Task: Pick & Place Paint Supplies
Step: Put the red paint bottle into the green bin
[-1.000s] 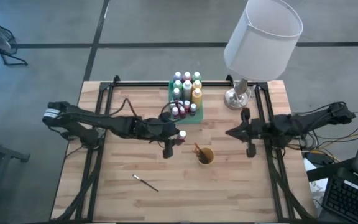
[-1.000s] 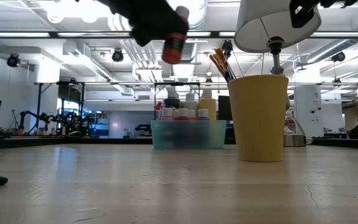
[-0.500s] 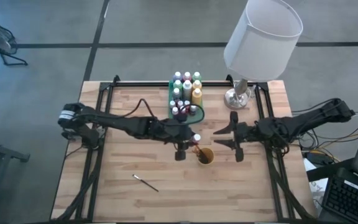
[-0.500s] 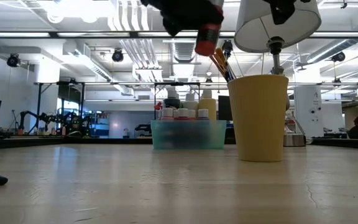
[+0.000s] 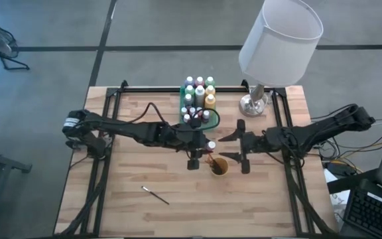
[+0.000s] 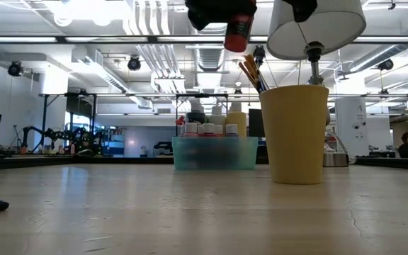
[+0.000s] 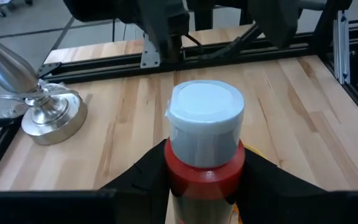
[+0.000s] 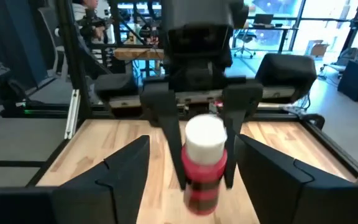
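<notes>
Right wrist view shows the left gripper (image 8: 205, 165) clamping a red paint bottle (image 8: 202, 163), light, rigid, smooth-sided, best taken around its body by the spread-open right gripper (image 8: 191, 163).

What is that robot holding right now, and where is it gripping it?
The left hand holds a red paint bottle by its red body, just below the pale cap, up in the air beside the yellow cup. The right hand is open and holds nothing.

bottle (image 7: 205, 146): we see red, pale cap
cup (image 6: 295, 133): we see orange-yellow
tray (image 6: 214, 153): translucent green
lampshade (image 5: 280, 41): white
</notes>
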You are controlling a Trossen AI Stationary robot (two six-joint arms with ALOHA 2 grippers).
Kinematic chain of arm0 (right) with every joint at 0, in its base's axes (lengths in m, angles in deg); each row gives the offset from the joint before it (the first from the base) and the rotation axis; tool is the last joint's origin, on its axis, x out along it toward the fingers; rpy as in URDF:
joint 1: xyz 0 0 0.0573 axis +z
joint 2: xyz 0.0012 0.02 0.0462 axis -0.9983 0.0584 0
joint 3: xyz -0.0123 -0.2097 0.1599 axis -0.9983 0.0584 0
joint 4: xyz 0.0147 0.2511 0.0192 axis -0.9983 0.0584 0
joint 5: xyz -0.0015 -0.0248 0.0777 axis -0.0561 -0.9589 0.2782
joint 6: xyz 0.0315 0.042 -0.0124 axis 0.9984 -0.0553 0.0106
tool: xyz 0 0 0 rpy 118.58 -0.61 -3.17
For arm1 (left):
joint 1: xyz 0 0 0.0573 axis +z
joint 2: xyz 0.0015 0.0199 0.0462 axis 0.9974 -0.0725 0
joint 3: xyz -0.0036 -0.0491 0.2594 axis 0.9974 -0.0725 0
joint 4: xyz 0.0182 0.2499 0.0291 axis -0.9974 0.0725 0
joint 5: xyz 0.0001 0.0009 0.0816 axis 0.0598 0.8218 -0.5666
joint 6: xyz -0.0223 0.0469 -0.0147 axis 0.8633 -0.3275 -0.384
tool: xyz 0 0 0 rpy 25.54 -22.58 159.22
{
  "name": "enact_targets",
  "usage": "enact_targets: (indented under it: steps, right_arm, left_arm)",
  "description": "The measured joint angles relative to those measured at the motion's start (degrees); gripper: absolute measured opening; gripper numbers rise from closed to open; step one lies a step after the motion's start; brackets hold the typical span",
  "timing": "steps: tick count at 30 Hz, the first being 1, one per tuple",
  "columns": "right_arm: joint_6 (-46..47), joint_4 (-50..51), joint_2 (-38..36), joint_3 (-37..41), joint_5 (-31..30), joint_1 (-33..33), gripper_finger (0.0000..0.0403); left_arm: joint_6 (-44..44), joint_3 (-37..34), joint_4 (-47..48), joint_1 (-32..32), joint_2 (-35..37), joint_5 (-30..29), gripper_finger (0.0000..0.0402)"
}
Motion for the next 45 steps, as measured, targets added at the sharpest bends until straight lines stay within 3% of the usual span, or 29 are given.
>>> enact_targets:
  steps: [11,18,42,45]
  right_arm:
    - [-0.82,-0.45,5.93,-3.24,0.05,-2.55,0.0273]
    - [-1.57,-2.94,8.42,-3.56,0.11,-2.99,0.0280]
    - [-4.01,-6.22,9.40,-3.50,0.08,-3.27,0.0114]
    - [-4.20,-6.29,9.40,-3.50,0.09,-3.27,0.0110]
  left_arm:
    - [-0.96,-0.01,0.40,0.02,0.22,0.02,0.0142]
    - [-1.34,0.00,0.18,0.02,0.24,0.02,0.0142]
    - [-2.45,0.05,-1.13,0.18,0.33,0.04,0.0142]
    - [-2.44,0.05,-1.17,0.22,0.33,0.05,0.0142]
